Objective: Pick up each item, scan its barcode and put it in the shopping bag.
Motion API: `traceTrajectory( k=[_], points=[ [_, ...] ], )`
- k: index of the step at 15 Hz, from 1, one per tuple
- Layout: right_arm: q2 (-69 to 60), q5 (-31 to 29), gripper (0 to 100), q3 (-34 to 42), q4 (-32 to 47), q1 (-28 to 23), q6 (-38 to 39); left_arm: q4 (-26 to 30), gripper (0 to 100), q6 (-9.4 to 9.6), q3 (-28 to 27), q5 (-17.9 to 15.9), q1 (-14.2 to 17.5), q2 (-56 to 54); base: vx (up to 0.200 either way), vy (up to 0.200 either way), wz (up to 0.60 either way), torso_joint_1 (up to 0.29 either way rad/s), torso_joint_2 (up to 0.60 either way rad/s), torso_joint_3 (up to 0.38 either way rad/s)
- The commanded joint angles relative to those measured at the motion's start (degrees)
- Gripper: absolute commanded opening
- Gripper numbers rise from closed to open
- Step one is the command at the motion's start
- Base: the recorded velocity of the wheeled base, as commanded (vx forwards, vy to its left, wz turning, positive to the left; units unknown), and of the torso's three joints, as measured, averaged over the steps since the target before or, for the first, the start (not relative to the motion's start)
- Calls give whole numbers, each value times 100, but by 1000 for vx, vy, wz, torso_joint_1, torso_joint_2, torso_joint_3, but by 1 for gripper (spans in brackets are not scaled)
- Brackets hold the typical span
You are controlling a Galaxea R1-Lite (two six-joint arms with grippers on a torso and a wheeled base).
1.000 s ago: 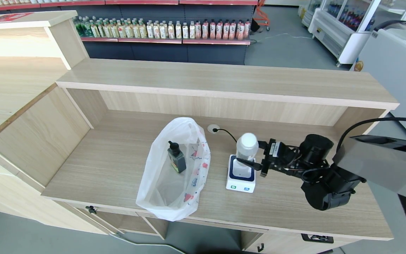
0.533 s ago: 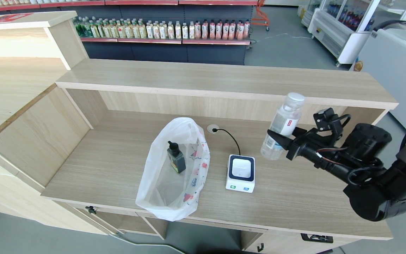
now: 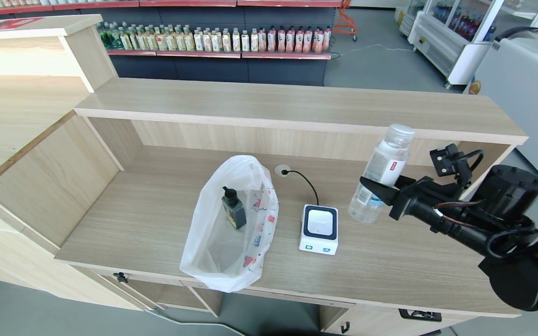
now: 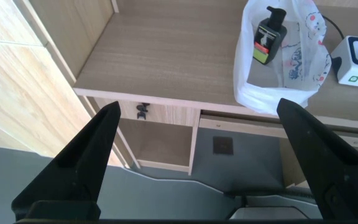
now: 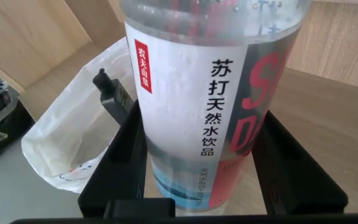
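The right gripper [image 3: 374, 187] is clasping the clear white-labelled plastic bottle [image 3: 384, 164], likely needing upright lowering into the translucent plastic shopping bag [image 3: 260, 219].

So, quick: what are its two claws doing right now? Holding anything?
Left gripper: open, holding nothing.
Right gripper: closed on the clear bottle.

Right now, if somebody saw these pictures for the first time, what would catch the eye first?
The clear water bottle tilted in the right gripper, held above the wooden counter to the right of the white barcode scanner. Next, the white shopping bag, open left of the scanner, with a dark pump bottle inside.
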Motion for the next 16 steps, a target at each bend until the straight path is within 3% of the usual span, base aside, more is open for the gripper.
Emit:
traceTrajectory(
  k=[1,4,16],
  points=[
    [-73,2,0,50,-3,23,-1,-1,100,-2,1,2,2,-2,0,0,0,0,0,0],
    [-81,2,0,76,6,67,-1,-1,100,-2,1,-6,2,-2,0,0,0,0,0,0],
    [-363,10,0,41,647,437,166,-1,100,-2,1,2,2,-2,0,183,0,1,1,1]
  ],
)
